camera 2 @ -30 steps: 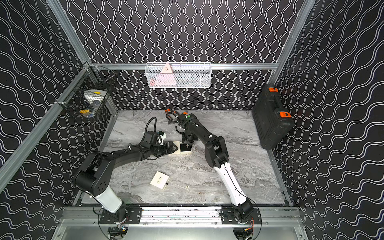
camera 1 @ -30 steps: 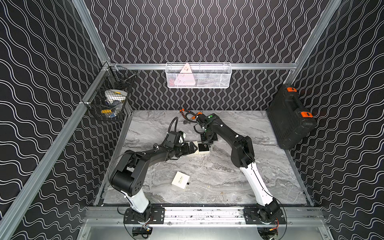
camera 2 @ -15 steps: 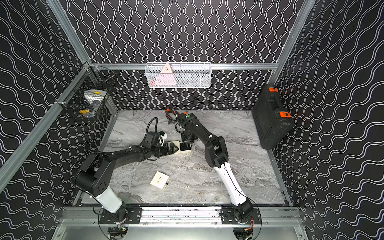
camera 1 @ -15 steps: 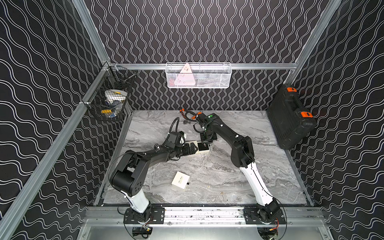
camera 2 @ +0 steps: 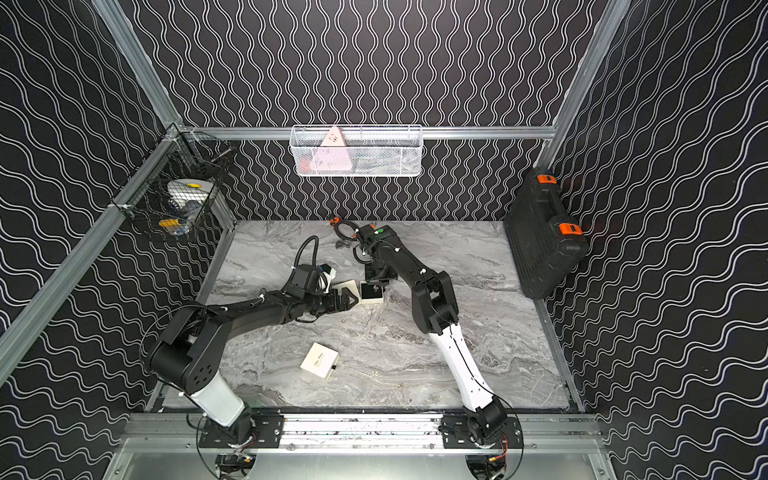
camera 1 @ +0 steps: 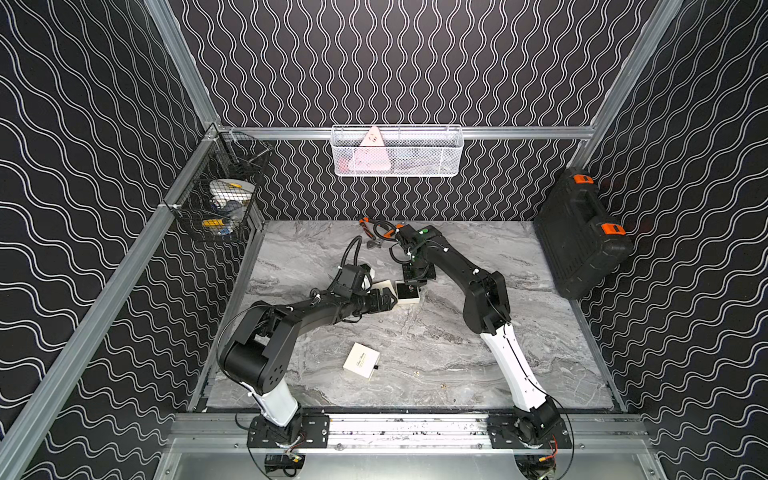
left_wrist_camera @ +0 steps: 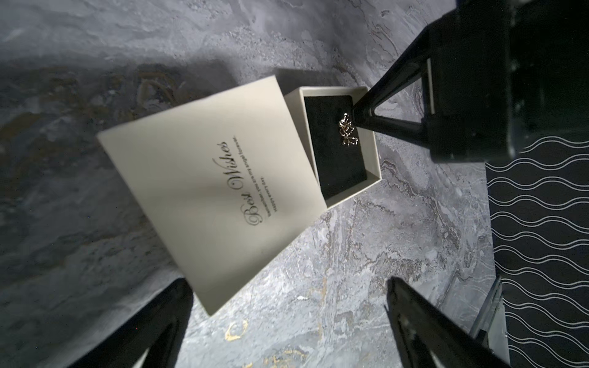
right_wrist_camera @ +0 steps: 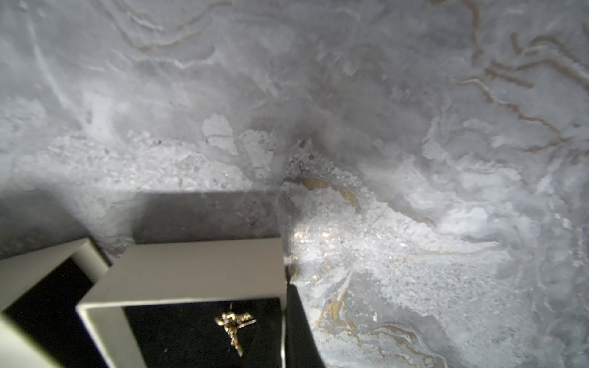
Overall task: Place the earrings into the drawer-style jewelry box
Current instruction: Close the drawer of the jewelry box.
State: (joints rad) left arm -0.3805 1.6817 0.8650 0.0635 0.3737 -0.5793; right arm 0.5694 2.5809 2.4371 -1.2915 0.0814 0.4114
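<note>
The drawer-style jewelry box is a cream sleeve (left_wrist_camera: 207, 191) printed "Best Wishes", with its black-lined drawer (left_wrist_camera: 369, 153) pulled out. It sits mid-table in both top views (camera 1: 407, 293) (camera 2: 371, 293). The gold earrings (left_wrist_camera: 347, 133) (right_wrist_camera: 234, 325) lie in a small heap on the drawer's lining. My right gripper (left_wrist_camera: 358, 113) is shut, its tips at the drawer's rim right beside the earrings. One of its fingers (right_wrist_camera: 296, 318) shows dark against the drawer wall. My left gripper (left_wrist_camera: 287, 318) is open beside the sleeve, one corner of which reaches between its fingers.
A second cream box (camera 1: 360, 360) lies closed nearer the front. A black tool case (camera 1: 582, 232) leans at the right wall. A white wire basket (camera 1: 397, 151) hangs at the back, a black one (camera 1: 224, 208) at the left. Cables and an orange-tipped tool (camera 1: 376, 232) lie behind the right arm.
My left gripper has drifted slightly toward the table's front beside the box. The right gripper stays at the drawer, and both jaws stand as before.
</note>
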